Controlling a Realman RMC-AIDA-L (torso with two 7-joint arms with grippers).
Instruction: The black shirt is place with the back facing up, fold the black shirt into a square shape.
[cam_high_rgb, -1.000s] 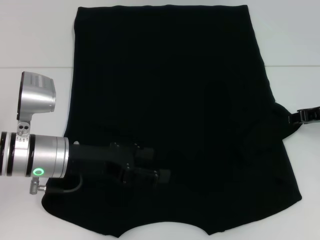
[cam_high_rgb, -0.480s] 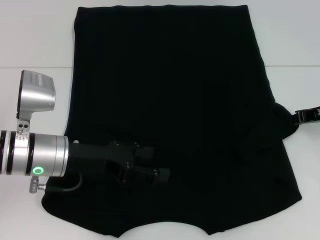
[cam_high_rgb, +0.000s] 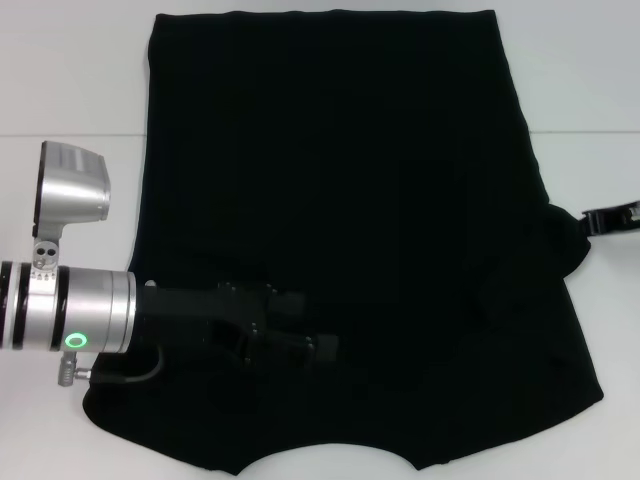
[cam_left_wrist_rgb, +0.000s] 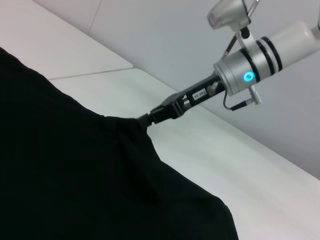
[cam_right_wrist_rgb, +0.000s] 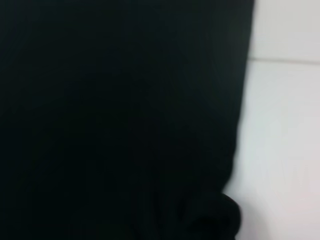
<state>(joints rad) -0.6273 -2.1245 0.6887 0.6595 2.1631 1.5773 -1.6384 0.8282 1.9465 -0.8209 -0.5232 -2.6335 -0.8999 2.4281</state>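
shirt (cam_high_rgb: 330, 180): flat on the surface (cam_high_rgb: 70, 80)
right pincer (cam_high_rgb: 592, 220): pinching its right edge
left pincer (cam_high_rgb: 325, 348): over the shirt, open

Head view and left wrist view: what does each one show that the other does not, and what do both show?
Only the head view shows the whole shirt spread flat with its curved neckline near the robot, and the left pincer low over the cloth. Only the left wrist view shows the right arm with its blue light. Both show the right pincer at the shirt's right edge, where the cloth bunches, and the white table.
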